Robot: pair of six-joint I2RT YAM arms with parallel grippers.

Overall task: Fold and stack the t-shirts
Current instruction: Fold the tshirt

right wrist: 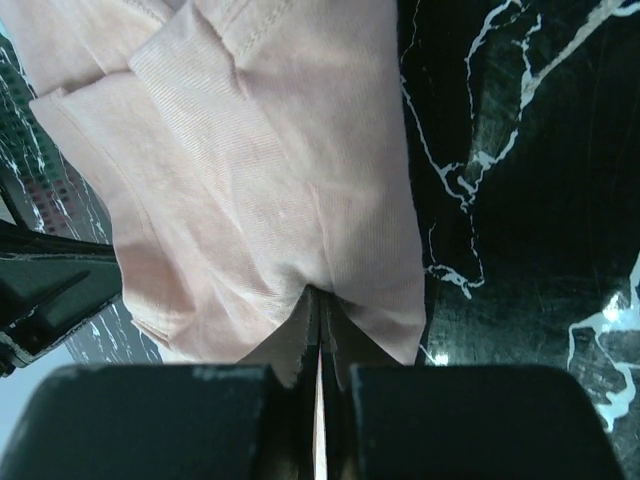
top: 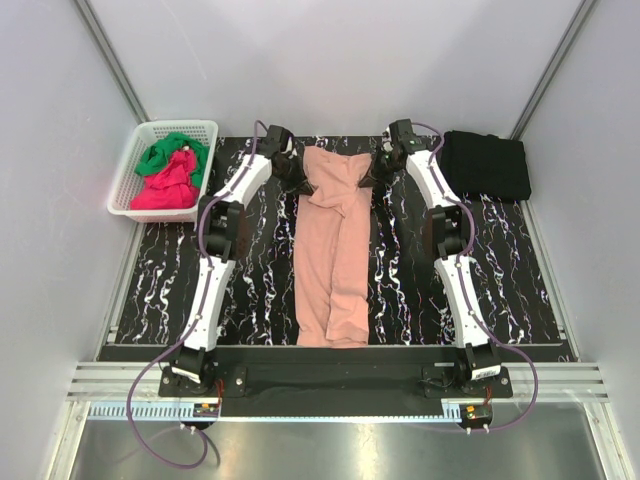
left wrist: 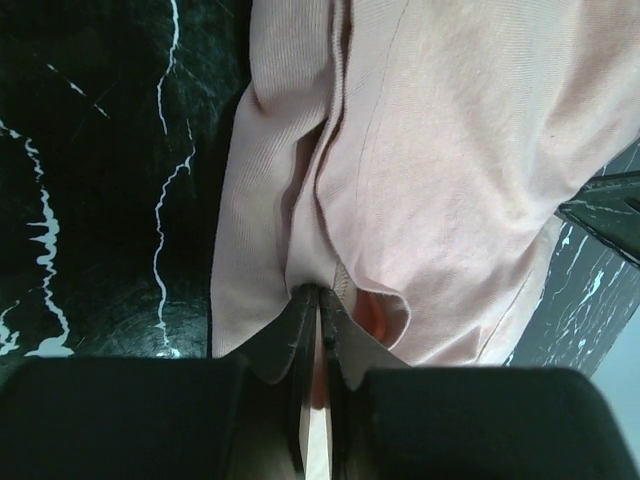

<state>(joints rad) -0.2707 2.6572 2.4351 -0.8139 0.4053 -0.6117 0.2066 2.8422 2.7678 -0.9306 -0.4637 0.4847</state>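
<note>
Seen from above, the salmon-pink t-shirt [top: 333, 250] lies folded into a long narrow strip down the counter's [top: 250, 290] middle, with bare marble either side. Left wrist: the left pincer [left wrist: 318, 295] is clamped on the shirt's far-edge cloth. Right wrist: the right pincer [right wrist: 320, 295] is closed tight on the shirt's other far corner.

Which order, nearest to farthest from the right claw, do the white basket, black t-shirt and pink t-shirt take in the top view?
1. Pink t-shirt, centre, pinched in the right claw.
2. Black t-shirt, far right corner.
3. White basket, far left corner.
</note>
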